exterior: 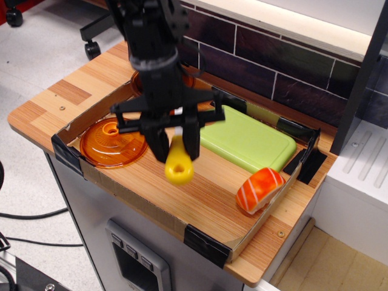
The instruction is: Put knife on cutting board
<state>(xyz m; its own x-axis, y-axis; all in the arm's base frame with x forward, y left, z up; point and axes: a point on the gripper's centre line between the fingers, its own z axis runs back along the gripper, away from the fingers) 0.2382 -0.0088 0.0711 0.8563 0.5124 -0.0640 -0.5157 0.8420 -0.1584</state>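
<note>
Held about level near the middle of the frame, the knife is pinched by the gripper and lifted off the wood – long axis roughly front to back, yellow ring end nearest the camera. Its white blade is mostly hidden between the black fingers. The cutting board lies just right of it, its handle end covered by the arm. Inside the cardboard tray: an orange lid at left, a salmon sushi lower right, and an orange pot mostly blocked from view.
</note>
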